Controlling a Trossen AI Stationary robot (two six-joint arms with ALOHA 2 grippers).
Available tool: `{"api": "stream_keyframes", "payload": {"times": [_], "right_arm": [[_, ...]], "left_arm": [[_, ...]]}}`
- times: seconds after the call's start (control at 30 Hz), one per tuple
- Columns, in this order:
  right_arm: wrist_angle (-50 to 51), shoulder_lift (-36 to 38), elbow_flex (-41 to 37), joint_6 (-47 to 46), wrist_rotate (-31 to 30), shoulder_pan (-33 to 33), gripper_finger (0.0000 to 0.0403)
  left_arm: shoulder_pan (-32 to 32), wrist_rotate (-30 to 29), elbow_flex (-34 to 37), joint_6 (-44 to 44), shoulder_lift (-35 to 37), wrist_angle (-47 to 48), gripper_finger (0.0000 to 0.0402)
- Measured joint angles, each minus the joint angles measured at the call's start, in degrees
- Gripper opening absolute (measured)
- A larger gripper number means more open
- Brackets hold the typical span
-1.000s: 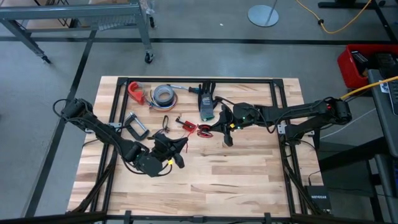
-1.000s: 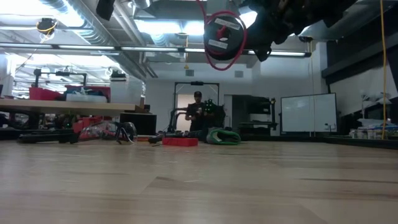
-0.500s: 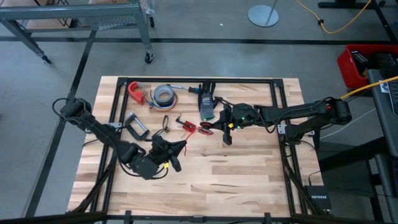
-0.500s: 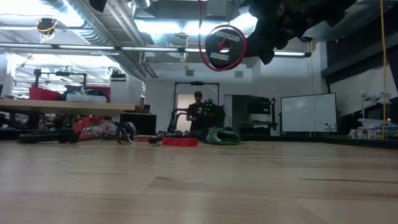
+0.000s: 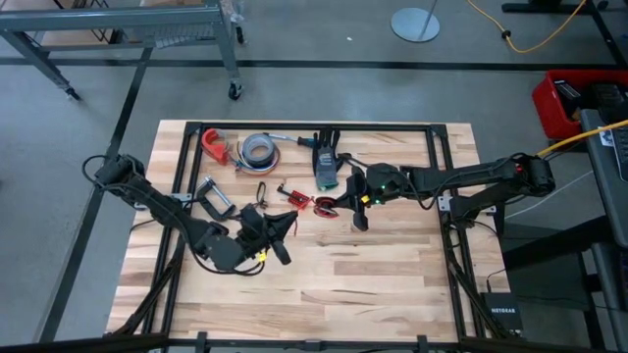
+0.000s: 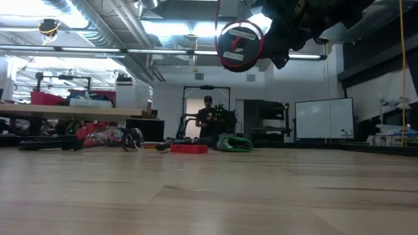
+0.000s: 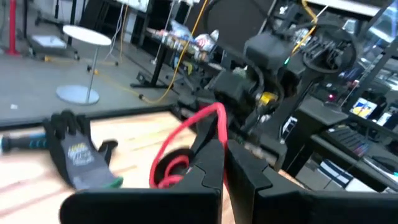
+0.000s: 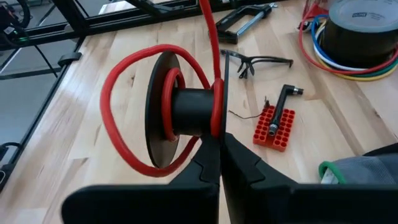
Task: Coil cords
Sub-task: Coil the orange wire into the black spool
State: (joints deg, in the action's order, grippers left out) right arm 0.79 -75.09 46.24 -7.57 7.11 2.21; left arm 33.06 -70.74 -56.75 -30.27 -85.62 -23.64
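The right tool [image 8: 221, 146] is gripping, fingers fully closed, a black spool [image 8: 180, 115] wound with red cord [image 8: 121, 93], raised above the desk's middle. The left tool [image 7: 222, 163] is pinching that cord, fingers closed.

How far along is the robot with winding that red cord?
Done: a few turns of the red cord sit on the black spool, which the right gripper pinches. In hand: the left gripper grips the free length. Left: a loop hangs loose, and the free length is unwound.
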Motion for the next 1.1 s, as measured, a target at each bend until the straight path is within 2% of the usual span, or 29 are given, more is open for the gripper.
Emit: {"api": "stream_keyframes", "payload": {"times": [0.13, 0.33, 0.6, 0.9, 1.1], "right_arm": [[0.9, 0.0, 0.0, -0.1, 0.0, 0.0, 0.0003], [0.9, -0.1, 0.0, -0.1, 0.0, 0.0, 0.0003], [0.7, -4.9, 0.0, -1.5, 0.0, 0.0, 0.0003], [0.2, -5.9, -0.1, -0.9, 1.5, 0.1, 0.0003], [0.3, -2.1, 0.0, 1.9, 1.5, 0.1, 0.0003]], "left_arm": [[-0.2, 0.0, 0.0, 6.4, 0.0, -5.0, 0.0000], [-0.4, 0.0, 0.0, 8.5, 0.0, -6.0, 0.0001], [-2.5, 0.0, -0.1, 17.2, 0.0, -12.3, 0.0001], [-1.8, 0.0, 0.0, 20.2, 0.0, -9.2, 0.0000], [0.2, 0.0, 0.0, 14.3, 0.0, 0.4, 0.0008]]}}
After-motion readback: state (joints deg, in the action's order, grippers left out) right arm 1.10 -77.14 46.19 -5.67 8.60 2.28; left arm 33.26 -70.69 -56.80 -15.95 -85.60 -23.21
